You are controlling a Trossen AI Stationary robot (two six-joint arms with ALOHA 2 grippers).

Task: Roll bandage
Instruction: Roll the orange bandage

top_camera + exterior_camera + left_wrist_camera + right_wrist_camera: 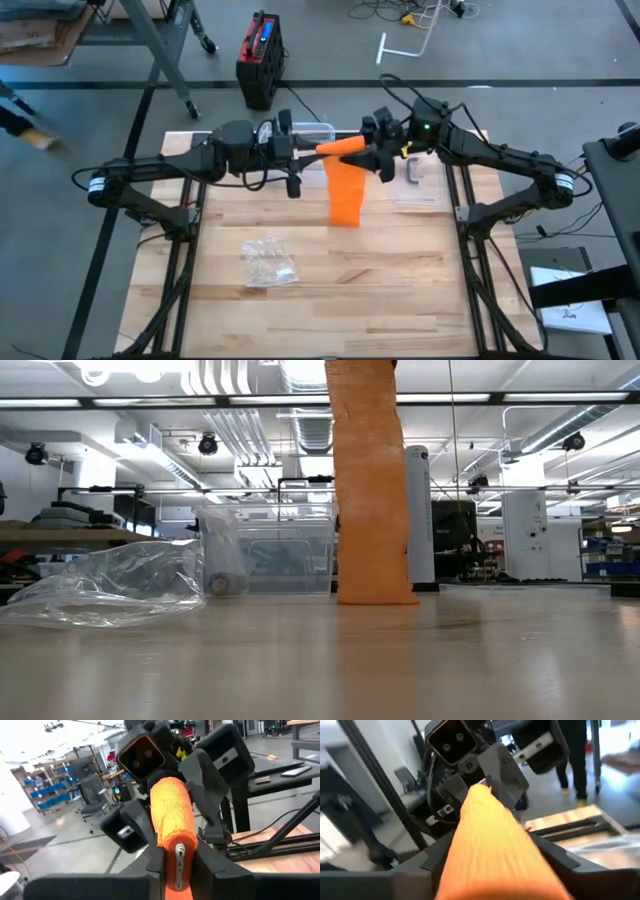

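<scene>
The orange bandage is a roll (343,147) held level high above the table, between the two arms. Its loose tail (347,195) hangs straight down, and the tail's lower end (375,595) rests on the wood. My left gripper (177,857) comes from the table's left and is shut on the roll's near end, where a metal clip (179,851) shows. My right gripper (171,810) comes from the right. It is open, with a finger (131,827) on either side of the roll's other end (490,820). My left gripper pinches the roll's left end (167,845) between its two fingers. The fingers come level from the table's left and lie along the roll. The roll is level and lifted clear, and only the end of its slack hanging tail is on the table.
A crumpled clear plastic bag (268,260) lies on the near part of the table. A clear plastic box (310,130) stands at the far edge behind the arms. A clear tray with a grey piece (415,178) lies under the right arm.
</scene>
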